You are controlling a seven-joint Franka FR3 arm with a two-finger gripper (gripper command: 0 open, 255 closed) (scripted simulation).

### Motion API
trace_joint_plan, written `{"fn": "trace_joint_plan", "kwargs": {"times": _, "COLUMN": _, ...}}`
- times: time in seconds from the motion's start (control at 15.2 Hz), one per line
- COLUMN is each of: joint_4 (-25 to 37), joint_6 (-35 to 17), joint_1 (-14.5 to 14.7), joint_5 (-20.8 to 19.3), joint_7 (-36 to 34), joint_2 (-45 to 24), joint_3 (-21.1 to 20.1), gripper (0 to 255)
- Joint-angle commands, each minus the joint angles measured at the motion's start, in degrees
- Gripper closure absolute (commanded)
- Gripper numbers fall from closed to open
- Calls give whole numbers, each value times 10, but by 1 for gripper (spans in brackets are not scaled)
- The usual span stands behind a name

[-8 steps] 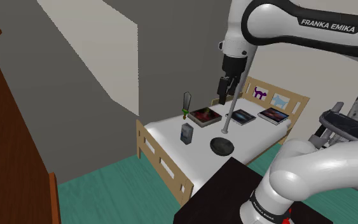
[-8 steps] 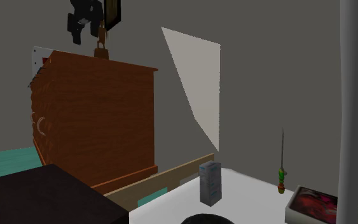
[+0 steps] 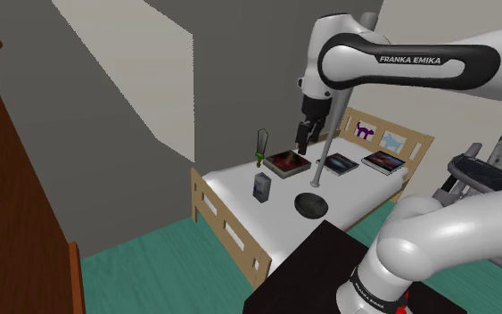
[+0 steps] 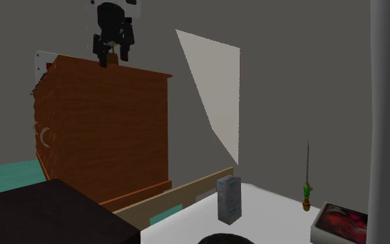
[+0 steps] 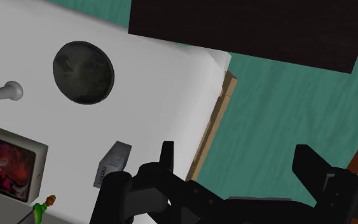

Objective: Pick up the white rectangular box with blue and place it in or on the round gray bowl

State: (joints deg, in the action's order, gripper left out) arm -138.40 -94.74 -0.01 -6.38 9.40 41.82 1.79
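Note:
The white and blue rectangular box [image 3: 261, 186] stands upright near the front edge of the white bed [image 3: 240, 183]. It also shows in the second exterior view [image 4: 229, 199] and the wrist view [image 5: 112, 164]. The round dark grey bowl [image 3: 312, 203] lies on the bed beyond the box toward the shoulder view's right [image 5: 83, 71]. Its rim peeks in at the second exterior view's lower edge [image 4: 221, 239]. My black gripper [image 3: 302, 141] hangs high above the bed, well clear of both [image 4: 112, 57]. It is open [image 5: 238, 159] with nothing between its fingers.
Three books [image 3: 289, 163] [image 3: 340, 163] [image 3: 384, 161] lie at the back of the bed. A small green-hilted sword [image 3: 261, 147] and a grey pole [image 3: 322, 152] stand there too. A brown dresser [image 4: 103, 132] stands beside the bed, and the dark stand top [image 5: 247, 28] sits close to it.
The gripper has come down a little and shifted toward the shoulder view's left. The arm's forearm has swung lower. The box and bowl have not moved.

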Motion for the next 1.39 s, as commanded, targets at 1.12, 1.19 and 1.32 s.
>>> {"fn": "trace_joint_plan", "kwargs": {"times": 1.12, "joint_4": 19, "joint_6": -337, "joint_1": -26, "joint_5": -14, "joint_7": 133, "joint_2": -341, "joint_3": 120, "gripper": 0}}
{"fn": "trace_joint_plan", "kwargs": {"times": 1.19, "joint_4": 28, "joint_6": -351, "joint_1": -27, "joint_5": -8, "joint_7": 142, "joint_2": -363, "joint_3": 124, "gripper": 0}}
{"fn": "trace_joint_plan", "kwargs": {"times": 1.32, "joint_4": 49, "joint_6": -376, "joint_1": -30, "joint_5": 6, "joint_7": 162, "joint_2": -409, "joint_3": 131, "gripper": 0}}
